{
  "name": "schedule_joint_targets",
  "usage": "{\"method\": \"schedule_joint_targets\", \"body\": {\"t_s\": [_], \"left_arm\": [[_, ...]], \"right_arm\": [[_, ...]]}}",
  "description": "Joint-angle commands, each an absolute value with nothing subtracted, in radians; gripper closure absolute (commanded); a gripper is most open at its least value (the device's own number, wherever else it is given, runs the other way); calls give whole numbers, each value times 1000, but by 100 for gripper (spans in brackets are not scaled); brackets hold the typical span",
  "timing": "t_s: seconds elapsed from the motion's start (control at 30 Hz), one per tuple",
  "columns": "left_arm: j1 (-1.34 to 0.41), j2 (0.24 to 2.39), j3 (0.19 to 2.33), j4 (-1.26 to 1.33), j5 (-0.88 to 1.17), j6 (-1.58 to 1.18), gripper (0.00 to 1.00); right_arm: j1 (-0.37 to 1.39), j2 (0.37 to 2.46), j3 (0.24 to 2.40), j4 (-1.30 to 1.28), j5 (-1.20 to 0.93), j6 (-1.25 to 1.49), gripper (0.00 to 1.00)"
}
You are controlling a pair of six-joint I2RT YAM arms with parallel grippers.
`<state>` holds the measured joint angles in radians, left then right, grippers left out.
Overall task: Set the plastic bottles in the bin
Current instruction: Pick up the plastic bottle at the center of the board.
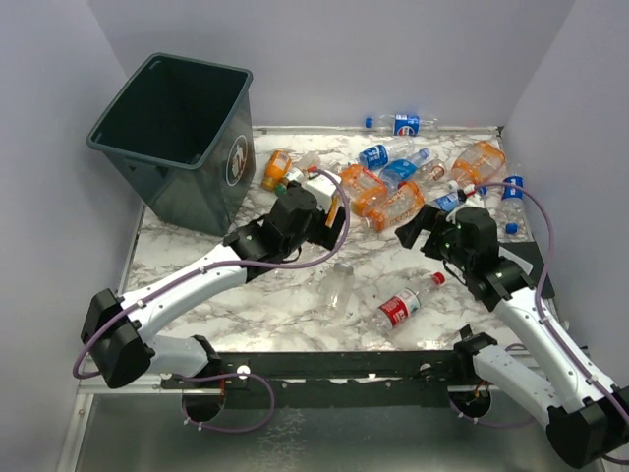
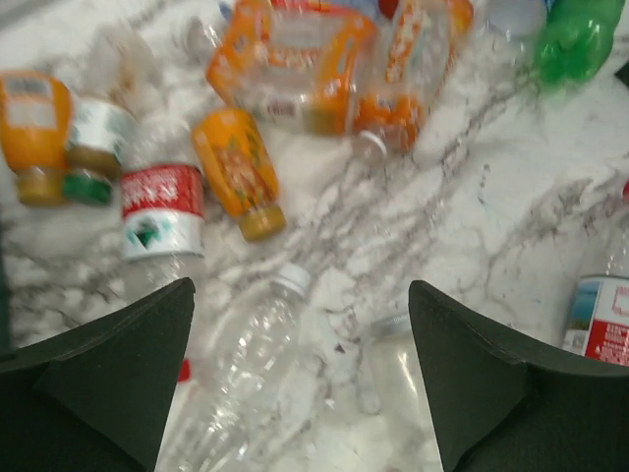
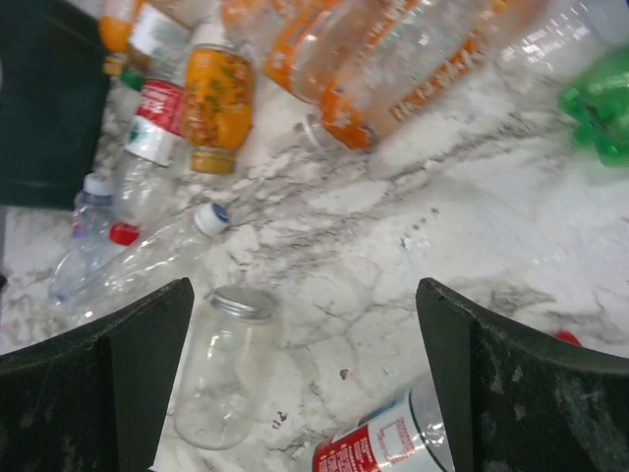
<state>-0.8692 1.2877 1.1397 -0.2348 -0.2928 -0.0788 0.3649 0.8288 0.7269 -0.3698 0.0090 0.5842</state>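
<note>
The dark green-grey bin stands tilted at the back left. Plastic bottles lie heaped along the back of the table, orange-tinted and blue-labelled. A clear bottle and a red-labelled bottle lie nearer the front. My left gripper is open and empty above the heap's left end. In the left wrist view a clear white-capped bottle lies below, between its fingers. My right gripper is open and empty. In the right wrist view a clear jar-like bottle and a red-labelled bottle lie below it.
Grey walls close the table at the back and both sides. A blue-labelled bottle lies against the back wall. A green bottle lies at the heap's edge. The bin's dark wall shows in the right wrist view.
</note>
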Motion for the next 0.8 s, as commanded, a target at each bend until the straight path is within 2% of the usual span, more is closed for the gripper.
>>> {"method": "schedule_joint_targets", "body": {"t_s": [0.0, 0.1, 0.3, 0.6, 0.77], "left_arm": [[-876, 1210, 1012, -180, -188, -217, 5], [-876, 1175, 950, -146, -202, -245, 1], [-875, 1117, 904, -120, -236, -274, 1], [-892, 1103, 893, -115, -174, -309, 1], [-898, 1107, 898, -116, -160, -314, 1]], "right_arm": [[362, 823, 673, -494, 180, 729, 0], [362, 811, 669, -600, 265, 822, 0], [351, 710, 610, -772, 341, 1022, 0], [345, 658, 482, -775, 115, 1227, 0], [346, 650, 470, -830, 112, 1233, 0]]}}
